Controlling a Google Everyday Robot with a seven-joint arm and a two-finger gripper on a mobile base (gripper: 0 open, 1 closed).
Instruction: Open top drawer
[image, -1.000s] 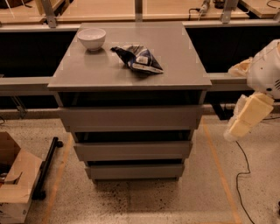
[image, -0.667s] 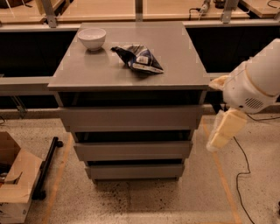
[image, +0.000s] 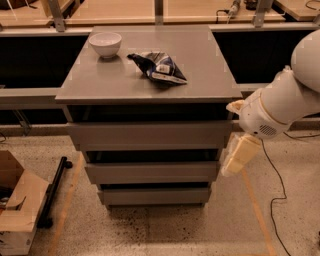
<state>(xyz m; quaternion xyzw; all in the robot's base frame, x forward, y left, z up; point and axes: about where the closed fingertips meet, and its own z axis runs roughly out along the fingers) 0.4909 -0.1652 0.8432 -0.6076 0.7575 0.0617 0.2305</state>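
Note:
The top drawer is the widest of three grey fronts under the grey cabinet top. Its flat handleless panel sits closed, with a dark gap above it. Two narrower drawer fronts step in below it. My gripper hangs from the white arm at the right of the cabinet, close to the right end of the top drawer and the second drawer, pointing down and left.
A white bowl and a dark snack bag lie on the cabinet top. A cardboard box and a black bar are on the floor at left. A cable runs over the floor at right.
My arm has swung left and down from the right edge of view, bringing the gripper from well right of the cabinet to its right side.

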